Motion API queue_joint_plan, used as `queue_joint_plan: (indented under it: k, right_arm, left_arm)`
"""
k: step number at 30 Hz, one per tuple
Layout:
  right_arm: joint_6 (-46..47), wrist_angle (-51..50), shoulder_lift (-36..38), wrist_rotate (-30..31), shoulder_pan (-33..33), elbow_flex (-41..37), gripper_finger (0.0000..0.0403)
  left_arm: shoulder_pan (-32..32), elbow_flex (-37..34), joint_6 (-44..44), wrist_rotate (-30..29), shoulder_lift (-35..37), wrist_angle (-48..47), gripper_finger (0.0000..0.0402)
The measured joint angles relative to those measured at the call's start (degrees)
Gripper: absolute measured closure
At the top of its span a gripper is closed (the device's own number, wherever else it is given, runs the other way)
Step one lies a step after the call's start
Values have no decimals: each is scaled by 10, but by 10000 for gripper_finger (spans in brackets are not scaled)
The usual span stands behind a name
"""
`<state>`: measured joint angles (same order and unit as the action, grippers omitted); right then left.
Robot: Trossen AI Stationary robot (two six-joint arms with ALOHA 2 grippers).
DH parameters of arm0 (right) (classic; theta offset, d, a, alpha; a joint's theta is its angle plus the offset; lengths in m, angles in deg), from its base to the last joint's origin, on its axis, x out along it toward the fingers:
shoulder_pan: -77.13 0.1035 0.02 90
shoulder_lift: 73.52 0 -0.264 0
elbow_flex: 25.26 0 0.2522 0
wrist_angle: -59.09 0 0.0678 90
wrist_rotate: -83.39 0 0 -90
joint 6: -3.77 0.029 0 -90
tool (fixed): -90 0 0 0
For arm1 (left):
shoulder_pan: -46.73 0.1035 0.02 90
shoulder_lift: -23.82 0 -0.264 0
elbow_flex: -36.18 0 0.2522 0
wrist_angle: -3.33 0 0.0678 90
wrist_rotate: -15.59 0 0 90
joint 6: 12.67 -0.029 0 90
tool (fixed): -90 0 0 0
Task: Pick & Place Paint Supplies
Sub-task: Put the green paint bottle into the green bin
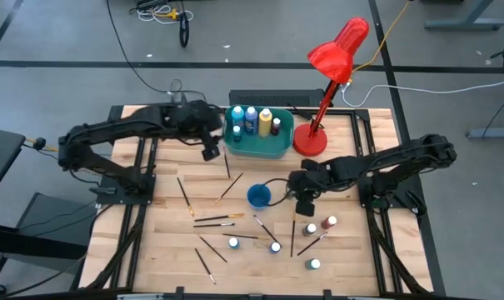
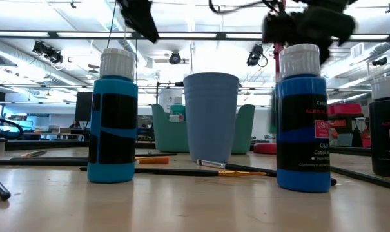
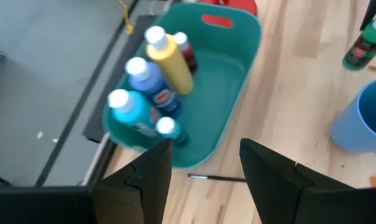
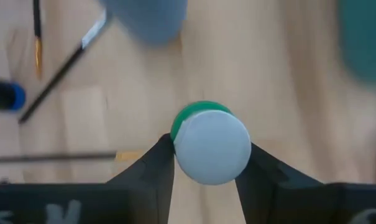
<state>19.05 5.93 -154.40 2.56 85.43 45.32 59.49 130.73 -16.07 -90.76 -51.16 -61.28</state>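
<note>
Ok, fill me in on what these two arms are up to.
The right claw has closed on a white-capped green paint bottle near the blue plastic cup. The left claw hangs open by the teal rectangular tub, which already holds several bottles. Thin paintbrushes and more bottles lie scattered on the wooden table.

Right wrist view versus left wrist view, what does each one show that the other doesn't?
Only the right wrist view shows the right gripper with its fingers closed on a green bottle's white cap.

Only the left wrist view shows the teal tub holding bottles, including a yellow bottle, and the left gripper open above the tub's edge.

Both show the blue cup and the wooden table.
</note>
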Motion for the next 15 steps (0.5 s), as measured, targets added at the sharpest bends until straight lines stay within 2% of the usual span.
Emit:
queue_joint_plan:
  k: [4,11,15]
  right_arm:
    - [-67,10,0,40,-19,49,277]
    - [-176,17,1,74,-84,167,276]
    - [-213,40,-11,66,-147,194,276]
  left_arm:
    - [0,0,0,-25,51,-10,206]
    - [0,0,2,-43,126,-7,207]
    - [0,0,7,-36,146,-7,207]
